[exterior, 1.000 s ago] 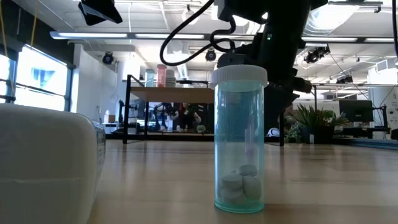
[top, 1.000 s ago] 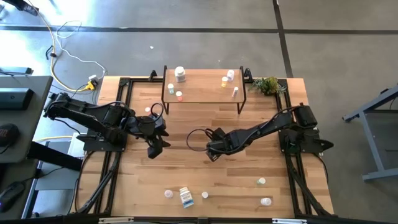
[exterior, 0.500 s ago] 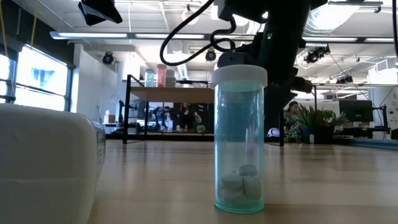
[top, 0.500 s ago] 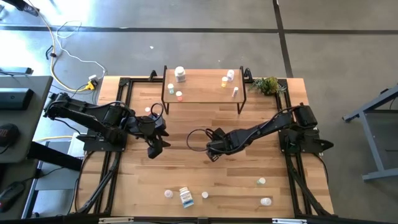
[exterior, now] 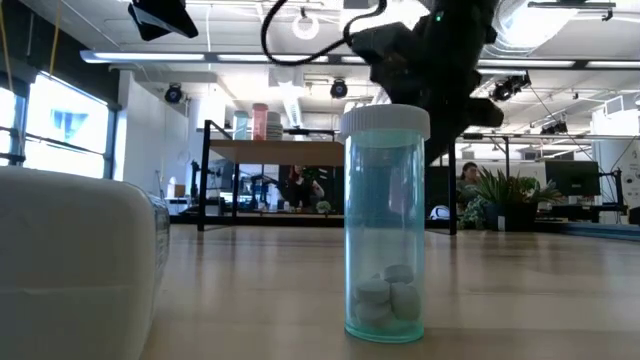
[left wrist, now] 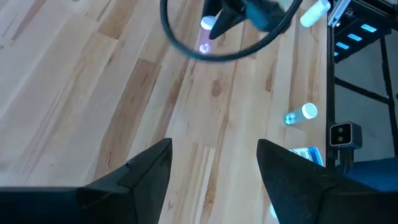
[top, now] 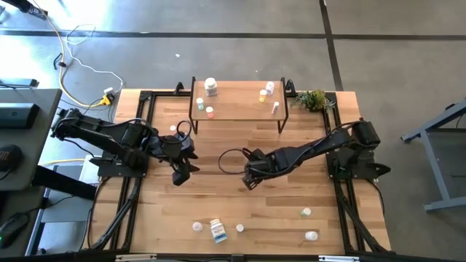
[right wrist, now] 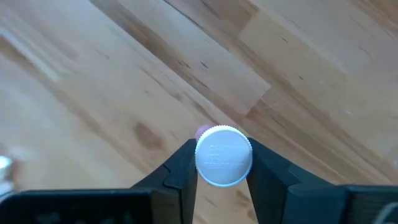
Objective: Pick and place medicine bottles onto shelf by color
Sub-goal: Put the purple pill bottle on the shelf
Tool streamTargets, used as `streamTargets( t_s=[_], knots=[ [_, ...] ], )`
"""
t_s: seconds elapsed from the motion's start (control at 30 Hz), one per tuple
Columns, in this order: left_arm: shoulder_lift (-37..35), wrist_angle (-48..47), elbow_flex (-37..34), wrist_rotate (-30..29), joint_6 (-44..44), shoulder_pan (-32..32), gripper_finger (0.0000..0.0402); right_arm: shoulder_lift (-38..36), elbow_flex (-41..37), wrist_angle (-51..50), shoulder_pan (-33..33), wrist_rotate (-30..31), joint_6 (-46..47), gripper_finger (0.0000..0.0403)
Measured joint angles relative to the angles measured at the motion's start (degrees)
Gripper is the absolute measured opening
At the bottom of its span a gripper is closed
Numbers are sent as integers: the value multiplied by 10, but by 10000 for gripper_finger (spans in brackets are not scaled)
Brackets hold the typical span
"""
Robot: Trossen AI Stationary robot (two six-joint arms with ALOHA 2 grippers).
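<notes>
two dark fingers of the right gripper (right wrist: 222, 171) clasped a white-capped bottle (right wrist: 224, 156), seemingly above the tabletop (top: 291, 196). left gripper (left wrist: 214, 165) hovered with fingers spread, holding nothing.

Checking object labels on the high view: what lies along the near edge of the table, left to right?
Small white-capped bottle → white bottle with blue label lying on its side → small teal-tinted bottle with white cap → green-tinted bottle with white cap → white bottle lying nearest the right edge.
</notes>
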Motion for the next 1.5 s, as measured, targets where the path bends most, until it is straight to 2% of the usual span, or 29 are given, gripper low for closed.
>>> streamTargets(
  t_s=[0.37, 0.9, 1.23, 1.5],
  knots=[
    [4, 0, 0, 0, 3, 47, 227, -89, 0, 40, -25, 16, -71, 103],
    [9, 10, 0, 0, 6, 124, 227, -190, 0, 119, -151, 4, -292, 103],
    [9, 13, 0, 0, 0, 163, 227, -222, 3, 150, -247, -40, -420, 103],
    [9, 13, 0, 1, -5, 180, 227, -215, 80, 91, -308, -63, -554, 103]
  ],
)
